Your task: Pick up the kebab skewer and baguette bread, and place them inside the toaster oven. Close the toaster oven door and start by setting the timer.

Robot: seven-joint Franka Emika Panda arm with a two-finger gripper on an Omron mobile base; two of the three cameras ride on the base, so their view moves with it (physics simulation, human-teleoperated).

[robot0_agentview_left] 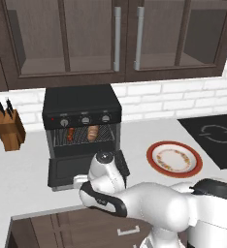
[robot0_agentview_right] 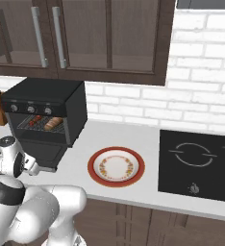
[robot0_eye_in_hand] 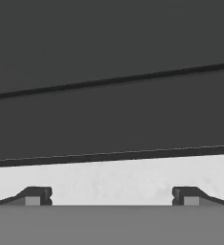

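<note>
Gripper (robot0_eye_in_hand: 112, 196) fingers spread wide, low before toaster oven door (robot0_agentview_left: 69, 169) edge, baguette bread (robot0_agentview_left: 92, 132) beside kebab skewer (robot0_agentview_left: 72, 134) on rack

Knife block (robot0_agentview_left: 8, 129) left, plate (robot0_agentview_left: 174, 158) beside cooktop (robot0_agentview_left: 213, 136).

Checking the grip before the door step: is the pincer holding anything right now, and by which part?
Nothing is held. The pincer is open and empty, low in front of the dropped oven door.
</note>
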